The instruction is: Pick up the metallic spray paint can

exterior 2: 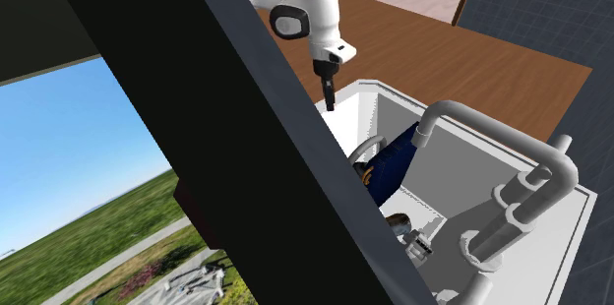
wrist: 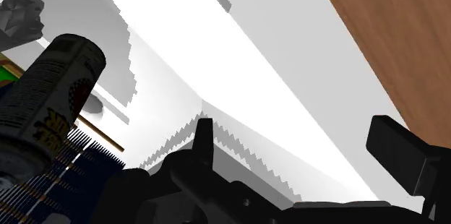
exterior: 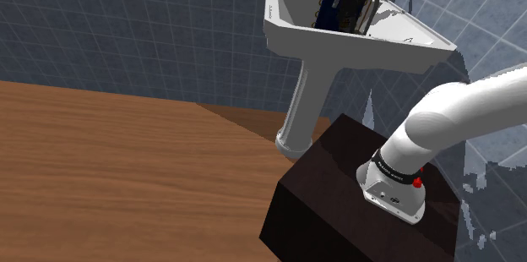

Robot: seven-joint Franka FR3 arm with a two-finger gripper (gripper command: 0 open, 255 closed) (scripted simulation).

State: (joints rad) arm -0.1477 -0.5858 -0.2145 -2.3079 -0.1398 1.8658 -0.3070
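Clearly we are at the approach step: our claw (wrist: 293, 134) hangs over the white sink (exterior: 342, 49) with its two black fingers spread wide and nothing between them. The spray paint can (wrist: 52, 91), dark-bodied with a printed label, lies tilted inside the basin on a dark blue thing (wrist: 79, 165), off to one side of our claw and apart from it. Next, we judge, we must swing across to the can, set a finger on either side of its body, then descend and close. We cannot read the label, the can's lower end is cut off, and grey tap pipes (exterior 2: 455, 108) crowd that corner
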